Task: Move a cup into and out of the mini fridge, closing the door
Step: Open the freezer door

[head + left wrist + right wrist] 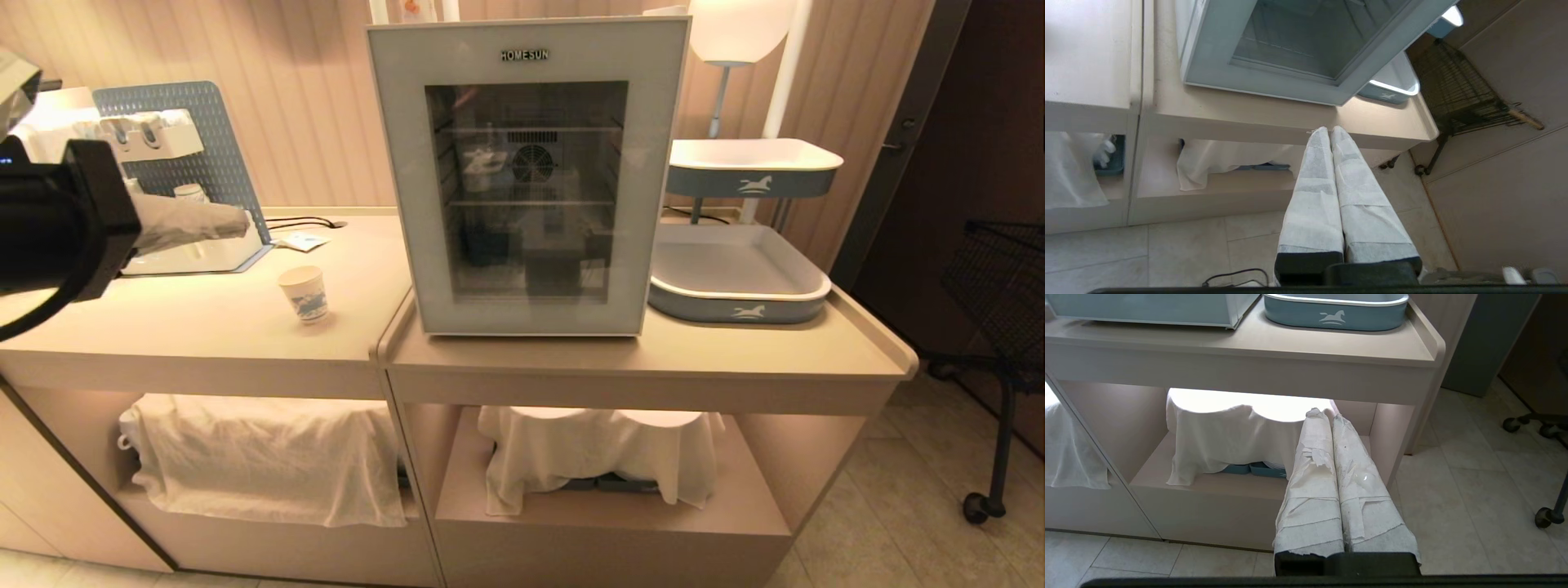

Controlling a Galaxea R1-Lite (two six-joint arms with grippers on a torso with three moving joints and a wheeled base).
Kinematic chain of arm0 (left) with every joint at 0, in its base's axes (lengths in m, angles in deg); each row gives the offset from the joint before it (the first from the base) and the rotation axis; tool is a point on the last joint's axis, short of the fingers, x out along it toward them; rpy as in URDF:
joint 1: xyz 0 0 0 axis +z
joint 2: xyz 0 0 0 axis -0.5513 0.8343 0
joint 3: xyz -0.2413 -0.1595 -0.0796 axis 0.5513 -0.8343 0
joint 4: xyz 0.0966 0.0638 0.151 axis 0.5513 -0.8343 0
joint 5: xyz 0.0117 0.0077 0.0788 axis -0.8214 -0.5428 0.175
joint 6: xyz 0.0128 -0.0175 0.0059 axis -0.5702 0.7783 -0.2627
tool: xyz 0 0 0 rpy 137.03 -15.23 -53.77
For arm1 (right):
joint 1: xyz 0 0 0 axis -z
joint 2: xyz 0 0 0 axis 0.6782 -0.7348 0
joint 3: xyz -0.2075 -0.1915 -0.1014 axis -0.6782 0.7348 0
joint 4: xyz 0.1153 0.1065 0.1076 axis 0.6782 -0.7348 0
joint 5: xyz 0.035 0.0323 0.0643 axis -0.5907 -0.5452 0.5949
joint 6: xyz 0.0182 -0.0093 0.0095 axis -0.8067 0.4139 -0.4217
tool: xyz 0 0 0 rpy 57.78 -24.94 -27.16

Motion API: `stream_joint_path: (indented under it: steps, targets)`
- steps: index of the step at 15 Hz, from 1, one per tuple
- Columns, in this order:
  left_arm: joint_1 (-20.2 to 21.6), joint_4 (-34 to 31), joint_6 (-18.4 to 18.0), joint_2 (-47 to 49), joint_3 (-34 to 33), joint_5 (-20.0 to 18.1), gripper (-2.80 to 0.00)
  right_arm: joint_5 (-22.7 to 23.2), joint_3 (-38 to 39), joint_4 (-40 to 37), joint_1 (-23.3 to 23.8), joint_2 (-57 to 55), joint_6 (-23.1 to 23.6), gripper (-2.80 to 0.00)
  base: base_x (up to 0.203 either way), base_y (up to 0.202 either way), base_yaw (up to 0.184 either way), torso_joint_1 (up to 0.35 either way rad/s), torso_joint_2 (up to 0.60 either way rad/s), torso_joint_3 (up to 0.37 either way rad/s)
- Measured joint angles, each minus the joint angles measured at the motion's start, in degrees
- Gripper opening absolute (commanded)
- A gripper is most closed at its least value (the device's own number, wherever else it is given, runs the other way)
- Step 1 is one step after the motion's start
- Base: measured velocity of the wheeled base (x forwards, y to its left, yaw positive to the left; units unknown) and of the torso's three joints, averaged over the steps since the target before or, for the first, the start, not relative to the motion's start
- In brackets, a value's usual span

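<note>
A small white paper cup (304, 292) with a blue print stands upright on the left counter, left of the mini fridge (527, 175). The fridge's door (653, 180) with its dark glass window is shut; its lower frame (1257, 81) shows in the left wrist view. My left gripper (243, 220) reaches in from the far left, above the counter and up-left of the cup. Its white-wrapped fingers (1316, 163) are pressed together, holding nothing. My right gripper (1325, 413) hangs low before the counter's lower shelf, shut and empty.
A blue-grey pegboard with white holders stands at the back left. Two blue-and-white trays (739, 278) sit right of the fridge. Cloth-covered items (261, 457) fill the lower shelves. A black wire cart (1000, 286) on wheels stands at the far right.
</note>
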Motion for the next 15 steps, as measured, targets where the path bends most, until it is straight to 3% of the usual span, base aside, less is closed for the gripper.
stream_joint_path:
  steps: [3,5,9,15]
  targets:
    - [0.00,0.11,-4.42,5.43,2.92,0.36,-2.80,0.00,0.00,-0.02,0.00,0.00,0.00,-2.80,0.000,0.000,0.000,0.000,0.00,0.000]
    - [0.16,0.69,-5.11,9.71,4.92,0.40,-2.80,0.02,0.00,-0.02,0.01,0.00,0.00,-2.80,0.000,0.000,0.000,0.000,0.00,0.000]
    - [2.13,5.81,-3.67,19.15,9.40,0.04,-2.80,0.00,0.00,-0.02,0.00,0.00,0.00,-2.80,0.000,0.000,0.000,0.000,0.00,0.000]
    - [8.78,9.26,-1.69,31.38,18.92,-0.16,-2.80,0.01,0.00,-0.02,0.02,0.00,0.00,-2.80,0.000,0.000,0.000,0.000,0.00,0.000]
